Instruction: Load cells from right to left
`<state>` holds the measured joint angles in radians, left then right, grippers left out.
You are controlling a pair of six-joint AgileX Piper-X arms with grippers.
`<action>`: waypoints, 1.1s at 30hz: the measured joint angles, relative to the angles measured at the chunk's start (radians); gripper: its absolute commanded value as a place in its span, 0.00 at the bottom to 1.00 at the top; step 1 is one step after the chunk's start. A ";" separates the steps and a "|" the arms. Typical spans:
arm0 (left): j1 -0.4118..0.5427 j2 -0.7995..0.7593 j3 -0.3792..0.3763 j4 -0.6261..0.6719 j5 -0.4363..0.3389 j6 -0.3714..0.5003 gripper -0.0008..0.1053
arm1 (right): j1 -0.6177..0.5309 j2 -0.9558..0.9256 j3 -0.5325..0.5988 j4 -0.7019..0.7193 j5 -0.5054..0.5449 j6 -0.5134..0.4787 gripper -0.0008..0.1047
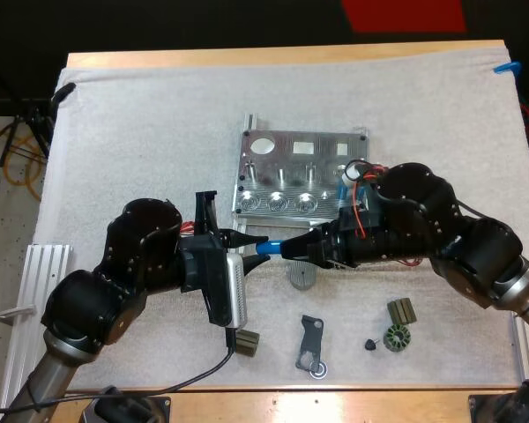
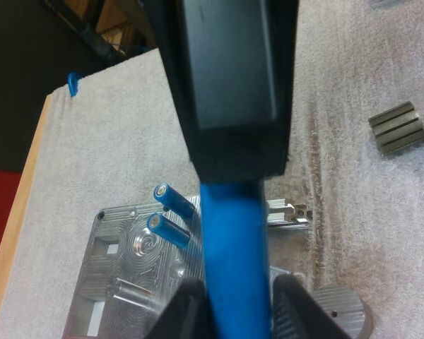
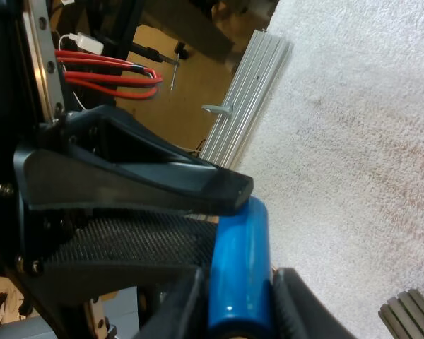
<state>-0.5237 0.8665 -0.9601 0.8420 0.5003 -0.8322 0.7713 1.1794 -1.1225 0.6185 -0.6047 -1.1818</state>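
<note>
Counted three cells. Found one cell (image 1: 269,248) held over the mat (image 1: 159,132), just in front of the fixture (image 1: 282,167) and clear of its near edge. Noted its long axis lying across the counter (image 1: 273,53), roughly level, one end toward each arm.

Found left jaws clenched on the left end, pressing it from both sides in the left wrist view. Found right jaws clenched on the right end in the same manner in the right wrist view. Confirmed a double grasp, tips of the two sets nearly meeting around the cell's middle.

Counted two further cells (image 2: 174,200) (image 2: 169,231) standing in sockets at the fixture's right end, side by side, tops up. Saw open sockets to their left.

Counted on the mat nearer the arms:
- one grey disc (image 1: 301,278), just below the held cell
- one bracket (image 1: 310,345)
- one knob (image 1: 370,344)
- one toothed ring (image 1: 395,339)
- two ribbed blocks (image 1: 403,310) (image 1: 247,342), well apart

Noted one rail (image 1: 35,291) beside the mat's left edge.
</note>
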 measured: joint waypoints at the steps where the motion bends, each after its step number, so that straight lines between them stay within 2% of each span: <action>1: 0.000 0.000 0.000 0.000 0.000 0.000 0.01 | 0.000 0.000 0.000 0.000 0.000 0.000 0.16; 4: 0.000 0.000 0.000 -0.001 0.000 0.000 0.06 | 0.000 0.000 0.000 0.000 0.000 0.000 0.16; 7: 0.000 0.000 0.000 -0.005 0.000 -0.019 0.22 | 0.000 0.000 0.000 0.000 0.000 0.000 0.16; 9: 0.000 0.000 0.000 -0.006 0.000 -0.028 0.37 | 0.000 0.000 0.000 0.000 0.000 0.000 0.16; 12: 0.000 0.000 0.000 -0.008 0.000 -0.051 0.53 | 0.000 0.000 0.000 -0.002 -0.003 0.000 0.16; 14: 0.000 0.000 0.000 -0.008 0.000 -0.052 0.56 | 0.000 0.000 0.000 -0.002 -0.003 0.000 0.16; 20: 0.000 -0.007 0.000 0.023 0.002 -0.074 0.56 | 0.000 0.000 0.000 -0.002 -0.005 -0.023 0.16; 28: 0.000 -0.109 0.000 0.091 0.002 -0.119 0.56 | 0.000 0.000 0.000 0.069 0.020 -0.128 0.16; 33: 0.000 -0.193 0.000 0.164 0.002 -0.166 0.56 | 0.000 0.000 0.000 0.157 0.087 -0.229 0.16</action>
<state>-0.5237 0.6738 -0.9601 1.0057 0.5018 -0.9980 0.7713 1.1794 -1.1225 0.7750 -0.5178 -1.4109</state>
